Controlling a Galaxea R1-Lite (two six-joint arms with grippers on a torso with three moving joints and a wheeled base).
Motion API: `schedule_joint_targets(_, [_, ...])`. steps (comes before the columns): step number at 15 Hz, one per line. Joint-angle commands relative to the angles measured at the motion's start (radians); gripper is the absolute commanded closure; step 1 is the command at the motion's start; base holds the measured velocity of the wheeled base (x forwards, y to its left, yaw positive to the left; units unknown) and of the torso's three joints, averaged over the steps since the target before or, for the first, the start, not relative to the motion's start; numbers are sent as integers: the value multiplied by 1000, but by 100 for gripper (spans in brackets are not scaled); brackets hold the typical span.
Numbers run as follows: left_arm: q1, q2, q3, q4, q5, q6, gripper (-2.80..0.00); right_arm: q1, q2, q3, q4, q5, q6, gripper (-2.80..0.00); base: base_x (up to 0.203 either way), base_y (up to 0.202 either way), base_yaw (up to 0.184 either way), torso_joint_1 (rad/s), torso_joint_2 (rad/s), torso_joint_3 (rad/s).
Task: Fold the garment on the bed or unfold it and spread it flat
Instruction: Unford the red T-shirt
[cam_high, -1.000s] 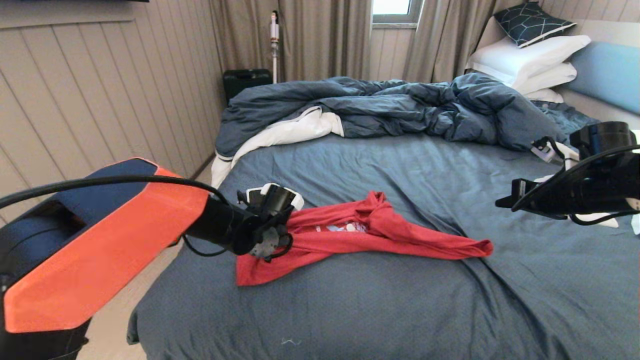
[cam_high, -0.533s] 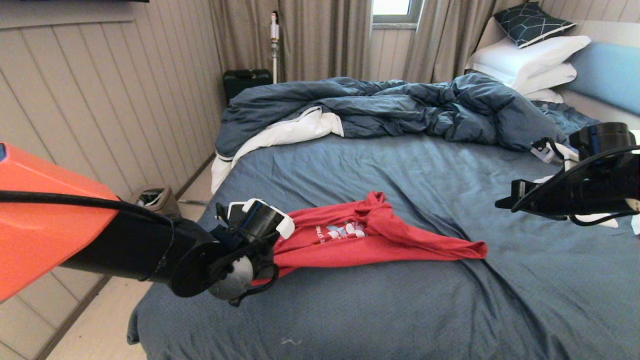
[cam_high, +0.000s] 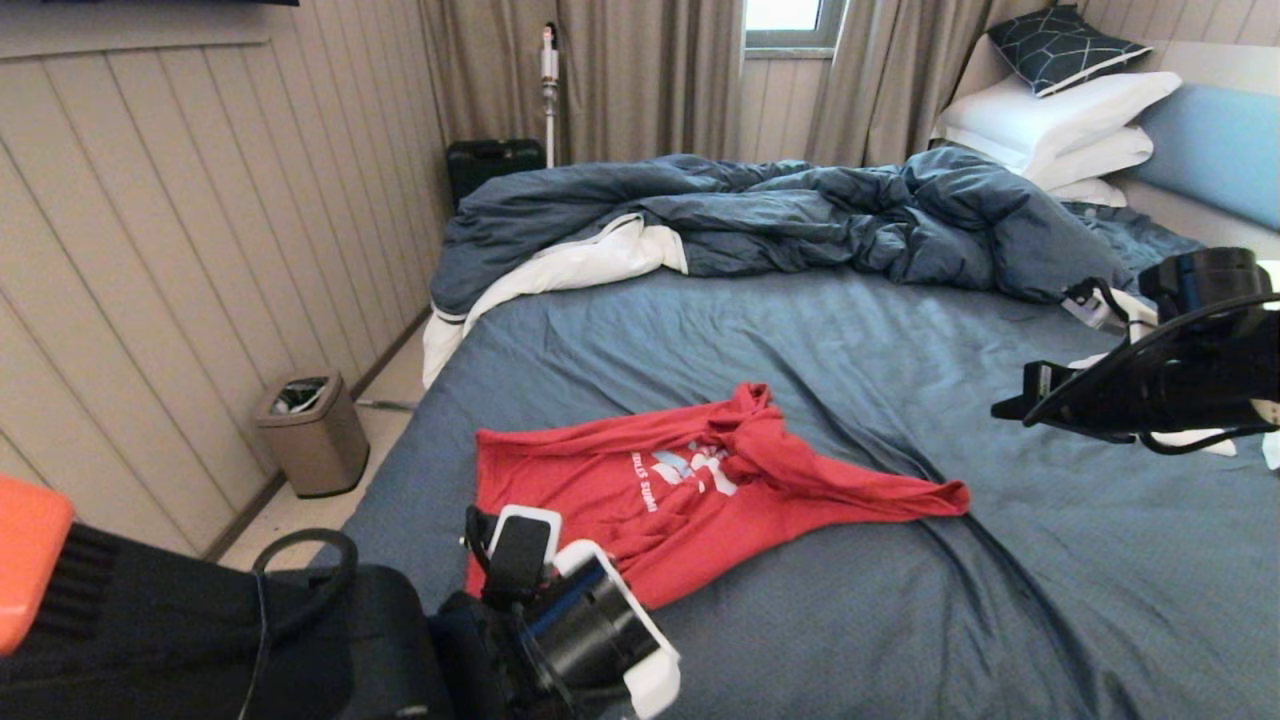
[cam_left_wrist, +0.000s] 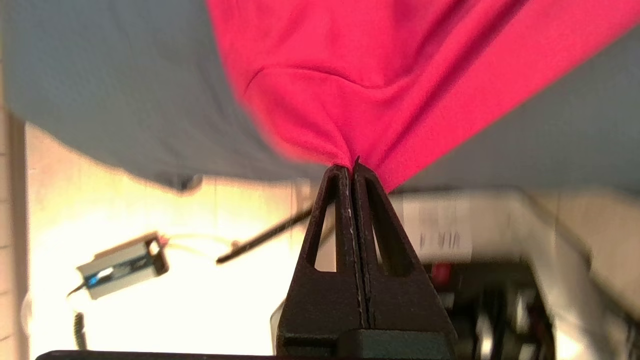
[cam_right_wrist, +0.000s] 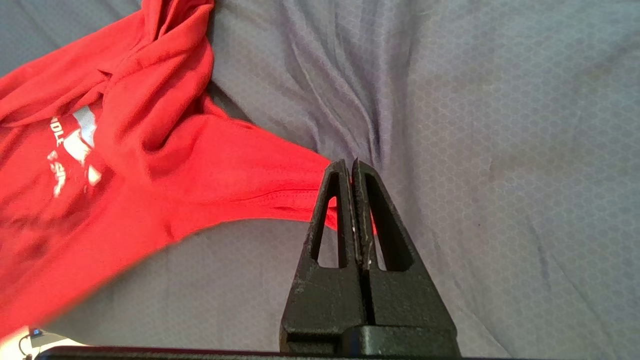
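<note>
The red T-shirt (cam_high: 640, 490) lies partly spread on the slate-blue bed (cam_high: 820, 330), its white chest print (cam_high: 690, 468) showing. Its far part is bunched, and one twisted end (cam_high: 930, 497) trails to the right. My left gripper (cam_left_wrist: 351, 166) is shut on the shirt's near-left edge (cam_left_wrist: 350, 90), at the bed's near edge. In the head view the left wrist (cam_high: 580, 625) hides its fingers. My right gripper (cam_high: 1000, 408) hangs above the bed, right of the shirt. In the right wrist view the right gripper (cam_right_wrist: 351, 165) is shut on nothing, over the shirt's trailing end (cam_right_wrist: 260, 185).
A rumpled dark blue duvet (cam_high: 800, 215) with white lining fills the far side of the bed. White pillows (cam_high: 1060, 120) are stacked at the far right. On the floor to the left stand a small waste bin (cam_high: 312, 432) and a black case (cam_high: 490, 160).
My left arm has drawn back toward the bed's near edge with the shirt's edge in its grip. The shirt's left part has spread out and more of the print shows. The right arm has not moved.
</note>
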Motion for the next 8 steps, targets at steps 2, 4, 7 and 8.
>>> schedule_joint_targets(2, [-139,16,3,47,14,-69,0,1,3,1,0,2,0,0,0,0,0,0,0,0])
schedule_joint_targets(4, [-152,54,1,46,11,-80,0,0,5,1,0,2,0,0,0,0,0,0,0,0])
schedule_joint_targets(7, [-183,121,-3,42,8,-83,0,1,5,1,0,2,0,0,0,0,0,0,0,0])
schedule_joint_targets(8, [-192,139,-8,40,8,-83,0,0,5,0,0,2,0,0,0,0,0,0,0,0])
